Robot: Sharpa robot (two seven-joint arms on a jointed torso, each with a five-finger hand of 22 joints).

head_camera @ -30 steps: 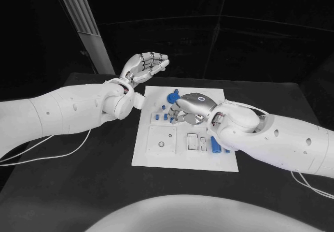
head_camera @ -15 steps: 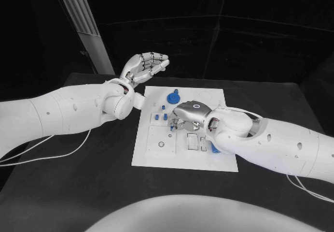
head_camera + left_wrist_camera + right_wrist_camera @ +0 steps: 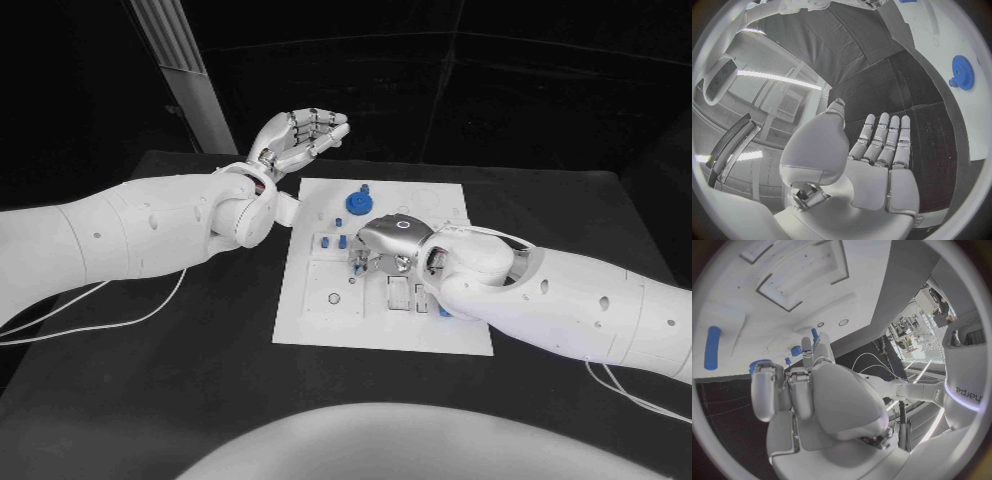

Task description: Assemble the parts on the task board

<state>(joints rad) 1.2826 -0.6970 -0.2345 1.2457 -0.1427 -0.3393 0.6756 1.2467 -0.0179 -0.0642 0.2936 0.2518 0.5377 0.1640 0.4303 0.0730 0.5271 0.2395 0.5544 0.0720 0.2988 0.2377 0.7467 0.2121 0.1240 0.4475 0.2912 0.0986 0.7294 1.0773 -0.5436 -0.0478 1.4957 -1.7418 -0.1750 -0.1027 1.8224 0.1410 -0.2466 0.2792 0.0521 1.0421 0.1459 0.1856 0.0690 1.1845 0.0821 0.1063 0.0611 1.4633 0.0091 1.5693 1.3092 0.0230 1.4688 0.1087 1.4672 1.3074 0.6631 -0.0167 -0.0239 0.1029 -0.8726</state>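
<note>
The white task board (image 3: 325, 320) lies in the middle of the black table. My right hand (image 3: 389, 240) hovers over the board's centre with its fingers pointing down at the plate. A small blue peg (image 3: 815, 334) shows pinched between its fingertips (image 3: 806, 346), and its lower end (image 3: 356, 263) sits just above the board. A blue gear (image 3: 361, 203) stands at the back of the board, also visible as the gear (image 3: 962, 71). Small blue pegs (image 3: 329, 242) stand left of the right hand. My left hand (image 3: 303, 135) is raised beyond the board's back left corner, fingers straight and holding nothing.
A blue cylinder (image 3: 446, 303) lies on the board beside my right forearm, seen also as the cylinder (image 3: 712, 354). Rectangular recesses (image 3: 336, 292) are cut in the near half of the board. White cables (image 3: 130, 315) trail across the table at the left.
My right hand has moved from beside the blue gear toward the board's middle and come lower, fingers turned down. The left hand has stayed still.
</note>
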